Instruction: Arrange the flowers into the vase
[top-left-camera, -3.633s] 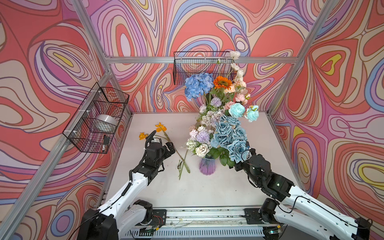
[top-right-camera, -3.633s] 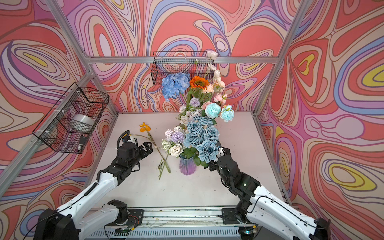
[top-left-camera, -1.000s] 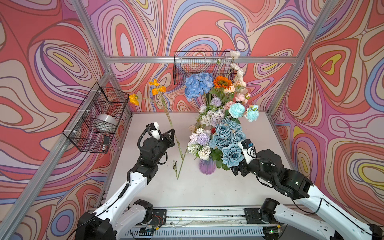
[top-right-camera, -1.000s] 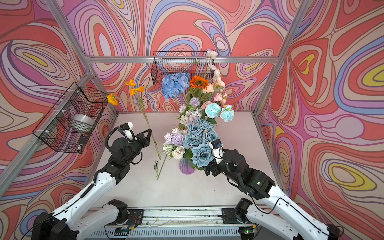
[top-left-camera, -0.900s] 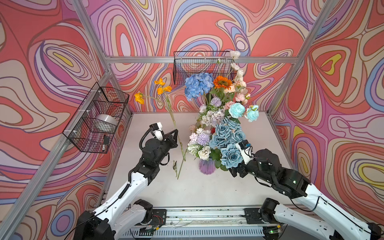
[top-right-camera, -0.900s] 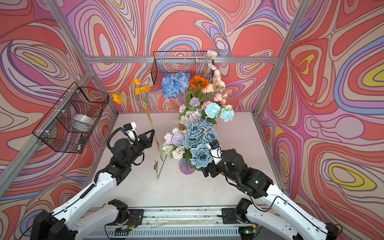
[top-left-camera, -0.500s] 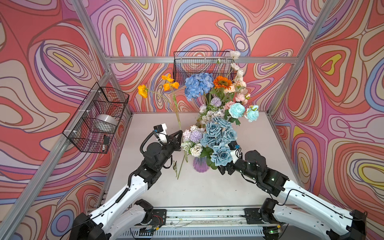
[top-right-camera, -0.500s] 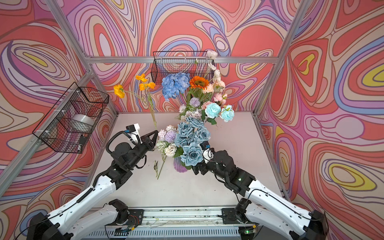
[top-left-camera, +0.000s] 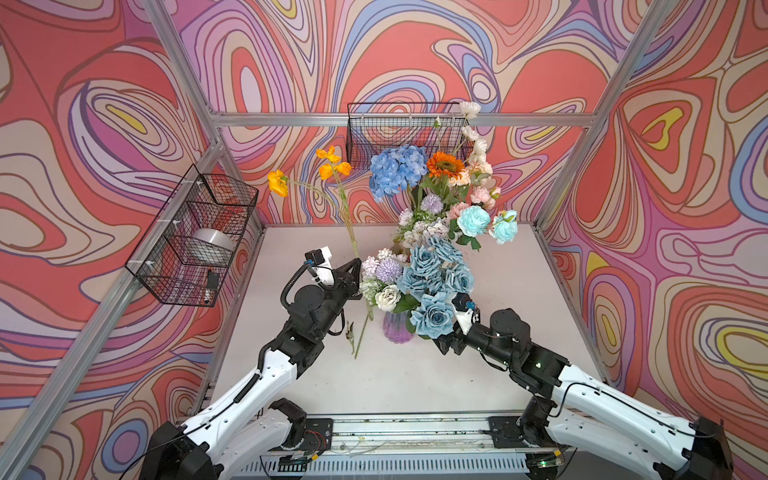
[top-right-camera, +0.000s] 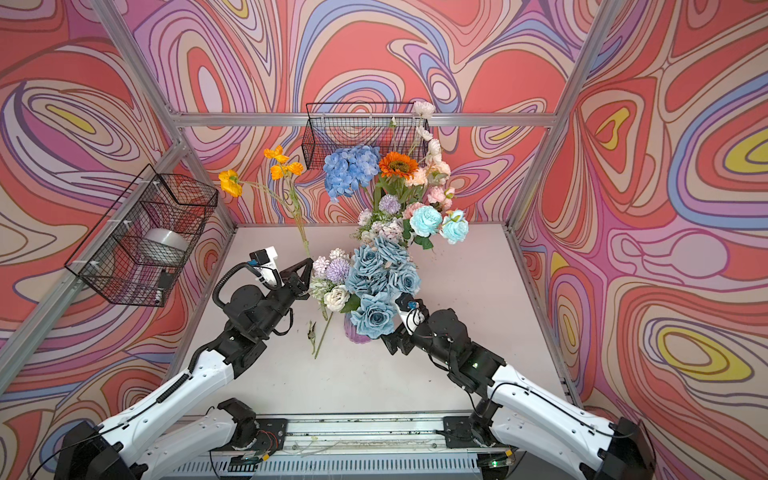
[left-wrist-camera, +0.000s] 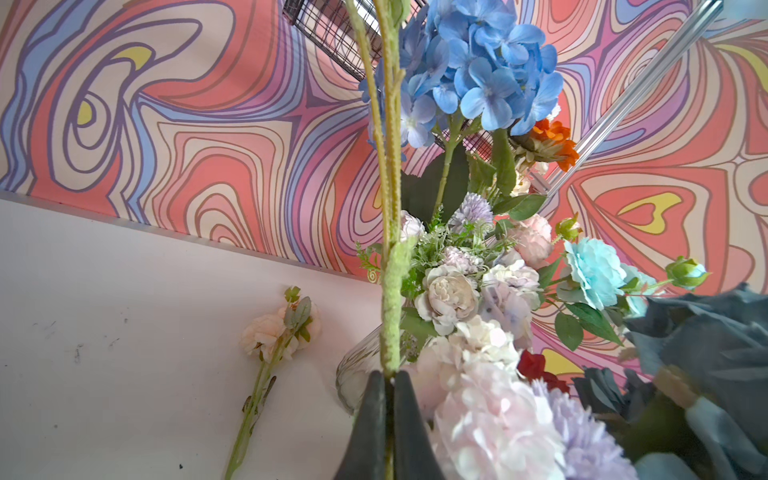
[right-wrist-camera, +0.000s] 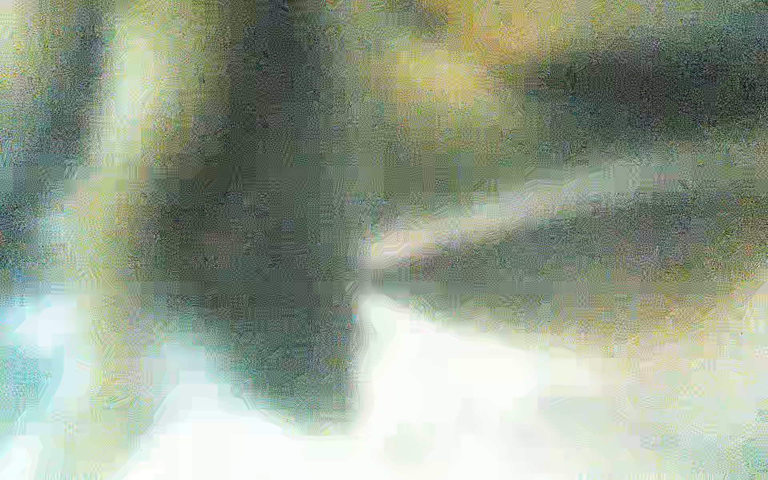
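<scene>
A purple glass vase (top-left-camera: 397, 331) stands mid-bench (top-left-camera: 415, 386), crowded with flowers (top-left-camera: 432, 282). Dusty-blue roses (top-left-camera: 434, 318) are massed low at the front, with lilac pompoms (top-left-camera: 389, 270) and cream blooms to their left. Behind and taller rise a blue hydrangea (top-left-camera: 397, 170), an orange sunflower (top-left-camera: 444, 164), pink and peach peonies, and two aqua roses (top-left-camera: 473, 220). The left fingers (left-wrist-camera: 372, 415) are pinched shut on the fuzzy green stem of an orange-bloomed spray (top-left-camera: 329, 154), held upright just left of the bouquet. A peach flower (left-wrist-camera: 274, 332) lies loose on the bench. The right arm (top-left-camera: 505, 332) reaches in beside the vase. The right fingers hide behind the lowest rose, so I cannot tell whether they grip anything.
</scene>
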